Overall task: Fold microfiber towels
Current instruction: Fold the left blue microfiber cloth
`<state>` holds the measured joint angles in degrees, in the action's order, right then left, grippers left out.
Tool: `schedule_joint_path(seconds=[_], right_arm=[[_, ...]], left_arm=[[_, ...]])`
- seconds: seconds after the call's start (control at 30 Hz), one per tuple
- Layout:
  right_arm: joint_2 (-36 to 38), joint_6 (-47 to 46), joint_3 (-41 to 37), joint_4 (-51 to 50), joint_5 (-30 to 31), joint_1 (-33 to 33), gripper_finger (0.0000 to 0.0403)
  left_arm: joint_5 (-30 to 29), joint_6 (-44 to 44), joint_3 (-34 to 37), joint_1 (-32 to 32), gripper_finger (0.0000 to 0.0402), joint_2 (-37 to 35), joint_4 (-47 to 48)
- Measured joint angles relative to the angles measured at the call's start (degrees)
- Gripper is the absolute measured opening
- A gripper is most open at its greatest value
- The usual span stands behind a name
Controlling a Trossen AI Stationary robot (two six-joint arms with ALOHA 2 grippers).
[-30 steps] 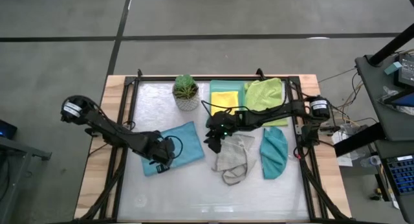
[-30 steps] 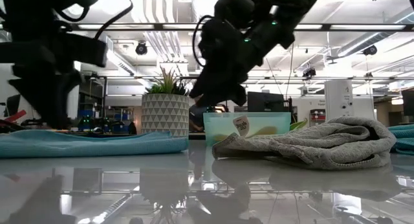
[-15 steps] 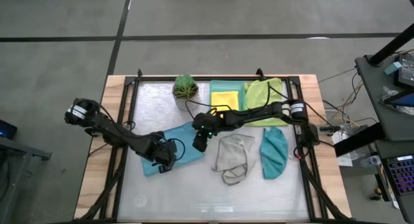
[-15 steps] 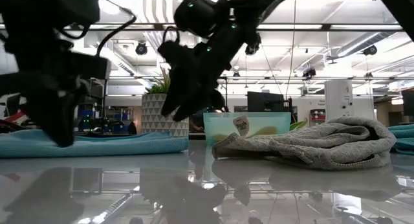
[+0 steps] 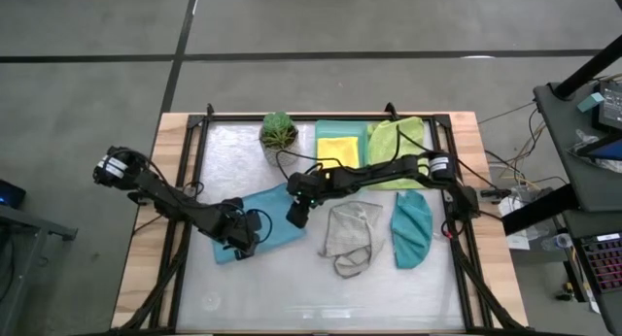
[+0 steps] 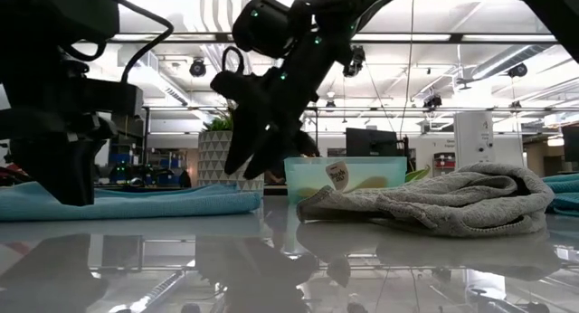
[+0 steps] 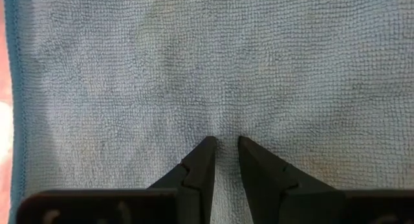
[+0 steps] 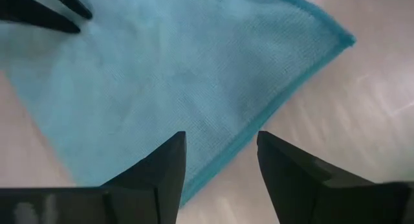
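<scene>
In the high view, the plant (image 5: 279,132) stands upper centre on the bench (image 5: 292,287); the tray (image 5: 340,132) sits right of it, with three towels spread below: one (image 5: 277,215) left, one (image 5: 352,234) centre, one (image 5: 412,229) right.

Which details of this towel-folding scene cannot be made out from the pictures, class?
- High view: whether the left gripper touches the flat light blue microfiber towel; the arm covers it.
- Low view: the crumpled pale grey microfiber towel hides the teal one.
- High view: the yellow folded cloth's layers, too small.
</scene>
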<state>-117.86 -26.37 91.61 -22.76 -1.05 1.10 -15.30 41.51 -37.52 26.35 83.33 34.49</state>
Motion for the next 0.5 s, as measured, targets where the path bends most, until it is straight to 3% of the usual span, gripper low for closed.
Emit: schedule_joint_path(seconds=[0.23,0.5], right_arm=[[-0.81,-0.08,2.16,-0.48,-0.43,-0.88,0.018],[-0.88,0.67,2.45,-3.96,-0.67,-3.6,0.0181]], left_arm=[[1.04,-0.85,0.05,0.02,0.0058,-0.07,-0.8],[8.86,1.62,0.07,4.18,0.0058,-0.09,-3.04]])
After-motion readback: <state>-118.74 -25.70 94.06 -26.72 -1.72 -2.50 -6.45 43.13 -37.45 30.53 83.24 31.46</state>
